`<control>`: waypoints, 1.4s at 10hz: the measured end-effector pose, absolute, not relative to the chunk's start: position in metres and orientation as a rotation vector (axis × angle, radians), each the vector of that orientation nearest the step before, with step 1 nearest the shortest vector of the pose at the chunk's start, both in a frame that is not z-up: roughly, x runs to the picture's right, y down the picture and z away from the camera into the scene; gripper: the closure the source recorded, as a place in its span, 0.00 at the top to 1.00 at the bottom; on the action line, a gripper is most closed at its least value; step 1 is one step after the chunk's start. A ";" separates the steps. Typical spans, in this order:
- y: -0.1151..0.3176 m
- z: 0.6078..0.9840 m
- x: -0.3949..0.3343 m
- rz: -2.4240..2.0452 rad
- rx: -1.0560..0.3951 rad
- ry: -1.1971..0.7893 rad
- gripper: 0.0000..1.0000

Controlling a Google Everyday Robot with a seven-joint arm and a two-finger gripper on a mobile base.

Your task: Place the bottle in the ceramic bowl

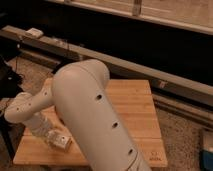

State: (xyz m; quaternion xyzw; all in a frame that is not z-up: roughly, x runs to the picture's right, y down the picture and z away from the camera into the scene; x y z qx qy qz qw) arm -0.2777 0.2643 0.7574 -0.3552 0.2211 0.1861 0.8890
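My gripper [56, 139] is low over the front left part of the wooden table [135, 107], at the end of my white forearm. A small whitish object with a pale face, which looks like the bottle [63, 142], sits at the gripper's tip, just above or on the table top. I cannot tell whether it is held. The ceramic bowl is hidden behind my large upper arm link [90, 115], which fills the middle of the view.
A long dark ledge [150, 70] with cables runs behind the table, with a small white box [34, 32] on it at far left. A dark object [7, 80] stands left of the table. A blue container [207, 150] sits on the floor at right.
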 end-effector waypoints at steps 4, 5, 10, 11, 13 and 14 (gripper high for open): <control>0.274 0.771 -0.284 0.329 -0.718 0.498 0.51; 0.273 0.770 -0.286 0.320 -0.723 0.495 0.42; 0.212 0.727 -0.307 0.437 -0.783 0.377 0.00; 0.196 0.720 -0.308 0.471 -0.791 0.350 0.00; 0.158 0.719 -0.305 0.548 -0.799 0.320 0.00; 0.137 0.728 -0.302 0.587 -0.796 0.318 0.00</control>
